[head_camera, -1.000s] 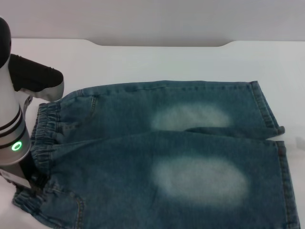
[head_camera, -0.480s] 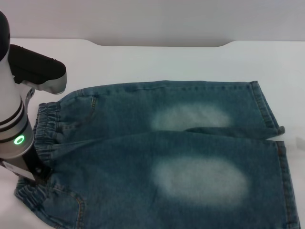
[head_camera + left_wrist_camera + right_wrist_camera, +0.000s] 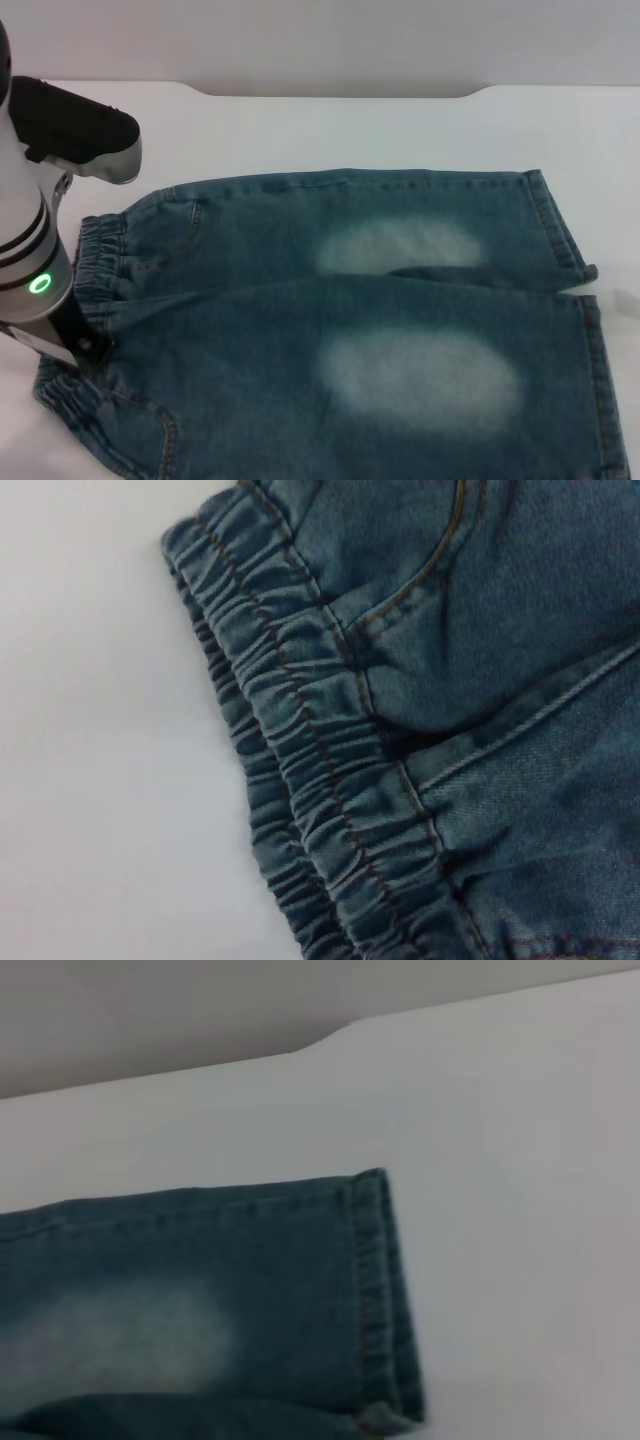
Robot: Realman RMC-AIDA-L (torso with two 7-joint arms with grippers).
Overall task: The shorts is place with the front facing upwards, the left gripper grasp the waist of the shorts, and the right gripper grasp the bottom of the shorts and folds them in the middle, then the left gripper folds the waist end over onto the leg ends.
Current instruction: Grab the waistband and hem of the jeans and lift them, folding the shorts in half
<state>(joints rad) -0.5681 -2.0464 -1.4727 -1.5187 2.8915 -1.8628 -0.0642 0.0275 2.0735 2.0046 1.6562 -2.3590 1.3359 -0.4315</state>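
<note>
Shorts (image 3: 350, 320) lie flat, front up, on the white table (image 3: 300, 130), waistband (image 3: 95, 270) at 9 o'clock, hems (image 3: 560, 235) at 3 o'clock; left gripper (image 3: 85, 350) meets the waistband, jaw state indiscernible.

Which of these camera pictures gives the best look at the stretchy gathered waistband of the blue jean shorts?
The left wrist view: the ruched elastic waistband of the blue denim shorts fills it close up, with its gathers and stitching clear. The head view shows the waistband small, partly behind the left arm. The right wrist view shows only a stitched leg hem.
</note>
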